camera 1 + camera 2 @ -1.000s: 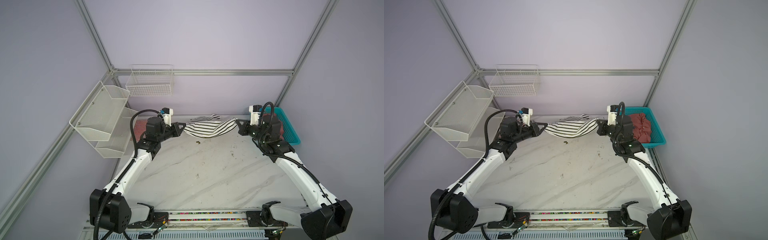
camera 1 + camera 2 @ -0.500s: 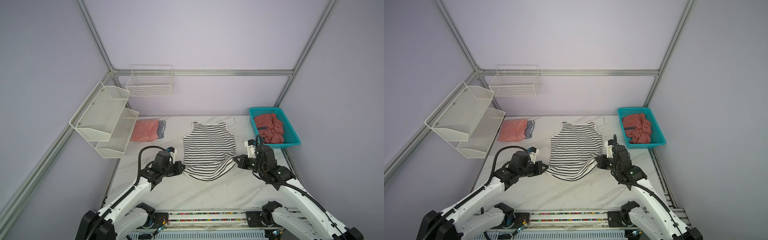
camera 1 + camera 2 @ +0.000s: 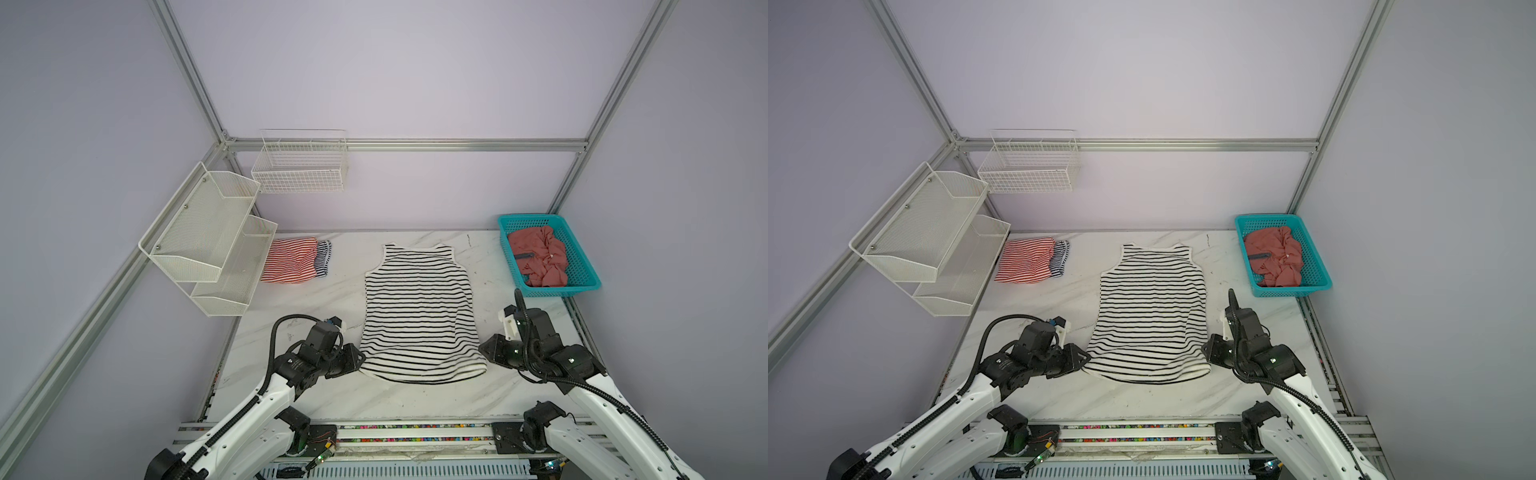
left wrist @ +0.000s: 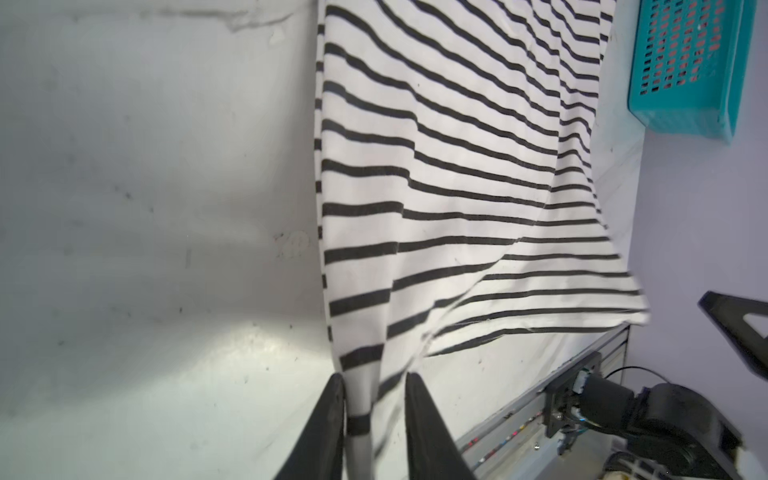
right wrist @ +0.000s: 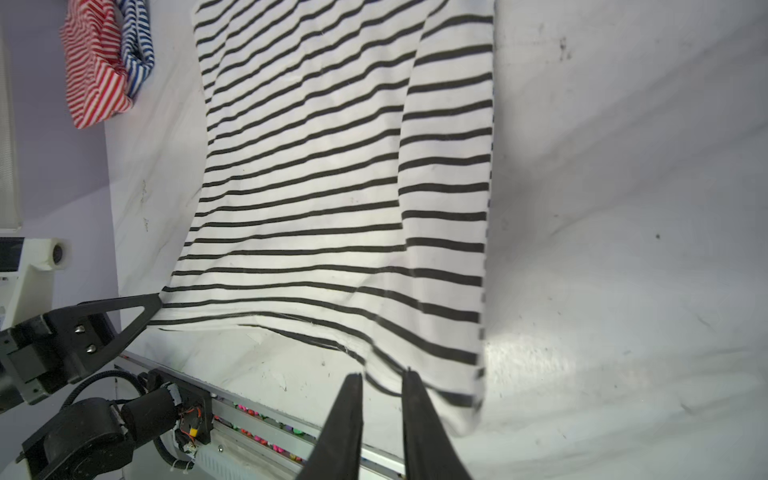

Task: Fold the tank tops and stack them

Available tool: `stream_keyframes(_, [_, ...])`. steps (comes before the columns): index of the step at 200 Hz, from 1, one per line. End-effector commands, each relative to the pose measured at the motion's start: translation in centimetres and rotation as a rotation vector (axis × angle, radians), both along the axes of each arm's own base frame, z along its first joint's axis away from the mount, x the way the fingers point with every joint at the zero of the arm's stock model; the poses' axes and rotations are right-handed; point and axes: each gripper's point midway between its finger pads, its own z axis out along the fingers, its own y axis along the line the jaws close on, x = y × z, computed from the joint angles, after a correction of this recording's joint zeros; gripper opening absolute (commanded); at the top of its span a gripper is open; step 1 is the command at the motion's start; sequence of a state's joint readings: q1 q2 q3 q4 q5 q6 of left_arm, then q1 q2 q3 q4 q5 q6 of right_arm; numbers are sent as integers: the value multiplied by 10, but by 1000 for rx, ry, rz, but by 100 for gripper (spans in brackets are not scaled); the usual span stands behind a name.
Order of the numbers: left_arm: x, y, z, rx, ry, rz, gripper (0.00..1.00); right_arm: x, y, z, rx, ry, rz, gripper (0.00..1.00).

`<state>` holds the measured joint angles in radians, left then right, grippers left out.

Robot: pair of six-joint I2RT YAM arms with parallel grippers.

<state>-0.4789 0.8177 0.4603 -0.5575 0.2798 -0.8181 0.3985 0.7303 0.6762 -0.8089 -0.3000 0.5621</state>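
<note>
Lying flat on the table [image 3: 332,399], the black-striped tank top [image 3: 417,316] stretches away from both grippers, with the hem nearest them and the neckline at the far end.

Left gripper [image 4: 374,386]: fingers parted. One hem corner hangs loose in the gap and is not pinched.

Right gripper [image 5: 382,380]: fingers likewise parted. The other hem corner sits just ahead of the tips, and nothing is clamped.

Handling, as judged: the cloth is thin, light and limp. It will sag, ripple and drag on the table rather than hold a shape. The best hold is a pinch through both layers at a hem corner or shoulder strap, one gripper per side, lifted evenly so the fold line stays straight. It is not fragile; the main risk is slipping out of a shallow pinch.

Views compared: the wrist views show the gaps between the fingers, a raised ripple along the hem, and a lengthwise crease on the right gripper's side. In both top views the fingertips show near the hem corners. Only the top views give the full outline. They also show the red-striped top [image 3: 291,259] touching the navy-striped top [image 3: 323,257] well beyond the left gripper. The salmon top [image 3: 540,257] lies crumpled in the turquoise basket [image 3: 582,266] beyond the right gripper.
</note>
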Motion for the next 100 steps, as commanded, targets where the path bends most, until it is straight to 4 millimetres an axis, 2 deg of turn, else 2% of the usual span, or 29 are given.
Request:
stream_keyframes(1, [-23, 8, -14, 15, 79, 12, 38, -22, -15, -4, -63, 82, -27, 28])
stream_keyframes(11, [-28, 10, -12, 9, 84, 16, 45, -22, -16, 0, -61, 74, -36, 29])
stream_keyframes(30, [-30, 11, -1, -15, 59, 33, 50, -13, -15, 7, -51, 38, -50, 33])
stream_keyframes(48, [-19, 13, 19, -21, -14, 69, 54, -2, -5, 9, -14, 16, -41, 34])
stream_keyframes(76, [28, 16, 60, 27, -236, 116, 56, 22, 12, 6, 38, -18, -16, 31])
stream_keyframes(100, [85, 0, 96, 85, -367, 110, 55, 48, 27, 2, 58, -47, 1, 29])
